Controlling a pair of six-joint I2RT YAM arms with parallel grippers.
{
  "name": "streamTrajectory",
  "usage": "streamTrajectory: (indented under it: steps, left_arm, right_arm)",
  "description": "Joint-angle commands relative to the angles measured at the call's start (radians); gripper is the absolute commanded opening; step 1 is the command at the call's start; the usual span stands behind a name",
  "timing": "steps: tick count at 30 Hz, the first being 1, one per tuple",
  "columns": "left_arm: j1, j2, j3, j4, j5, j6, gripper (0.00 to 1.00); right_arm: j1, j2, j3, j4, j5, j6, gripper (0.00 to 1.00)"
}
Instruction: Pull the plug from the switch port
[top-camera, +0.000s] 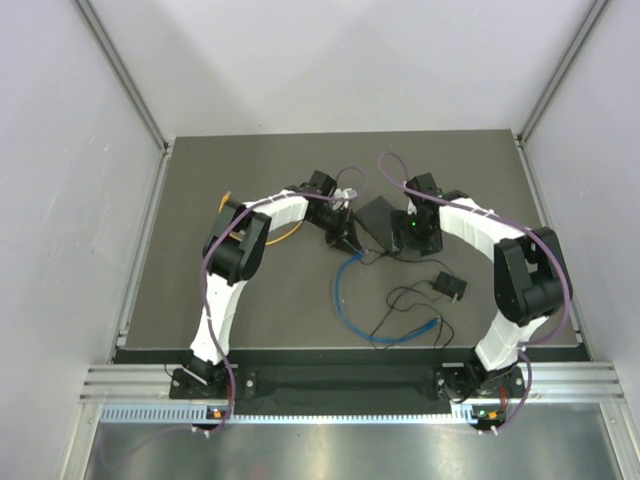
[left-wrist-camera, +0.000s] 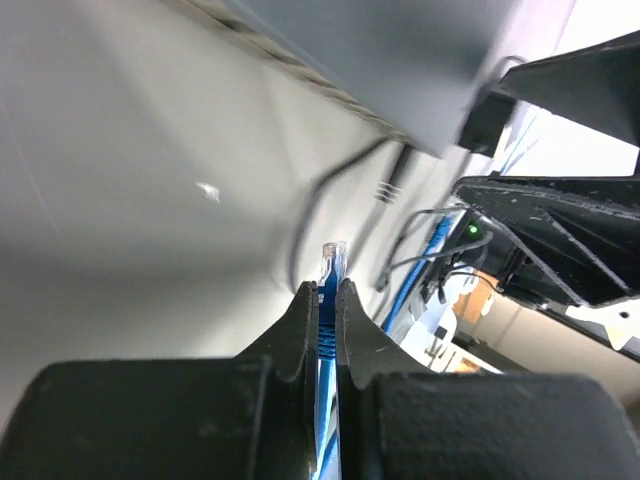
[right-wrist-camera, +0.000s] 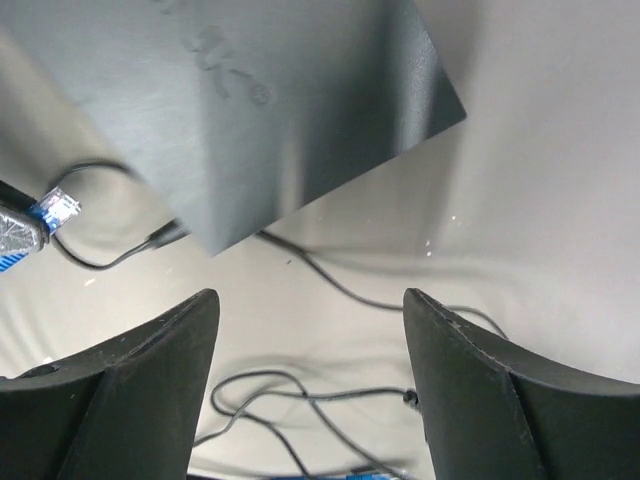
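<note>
One plug (left-wrist-camera: 333, 258) in L pincer (left-wrist-camera: 322, 292), off switch (right-wrist-camera: 250, 100).

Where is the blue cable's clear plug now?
The clear plug is pinched in the left gripper; the right wrist view shows it just left of the flat matte-black box, apart.

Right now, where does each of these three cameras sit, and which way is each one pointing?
Top external: above and behind, looking down at the table; the left arm and right arm show whole, meeting at the switch box.
Left wrist: on the left arm, looking along the left gripper, shut on the plug.
Right wrist: on the right arm, looking down through the open right gripper onto the switch box.
Shared: both wrist views show the plug and the switch box.
</note>
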Motion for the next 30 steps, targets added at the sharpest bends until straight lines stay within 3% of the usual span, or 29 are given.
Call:
streamTrajectory:
  steps: [1, 9, 15, 20, 28, 30]
  left_arm:
    - [0.006, -0.151, 0.058, -0.026, -0.019, 0.013, 0.0]
    - [0.001, -0.229, 0.104, -0.062, 0.018, -0.036, 0.0]
    - [0.021, -0.32, 0.129, -0.168, -0.089, 0.007, 0.0]
    - [0.062, -0.372, 0.25, -0.363, -0.244, 0.066, 0.0]
    - [0.159, -0.417, 0.35, -0.578, -0.338, 0.152, 0.0]
    - [0.17, -0.427, 0.376, -0.621, -0.422, 0.171, 0.0]
  right_arm:
    - [-0.009, -0.097, 0.022, 0.01, -0.014, -0.017, 0.75]
    - [-0.007, -0.102, 0.073, -0.019, -0.046, -0.056, 0.75]
    - [-0.007, -0.113, 0.065, -0.017, -0.033, -0.069, 0.76]
    - [-0.009, -0.12, 0.062, -0.011, -0.031, -0.069, 0.76]
    - [-0.007, -0.114, 0.058, -0.008, -0.031, -0.072, 0.76]
    - [-0.009, -0.113, 0.058, -0.006, -0.036, -0.072, 0.76]
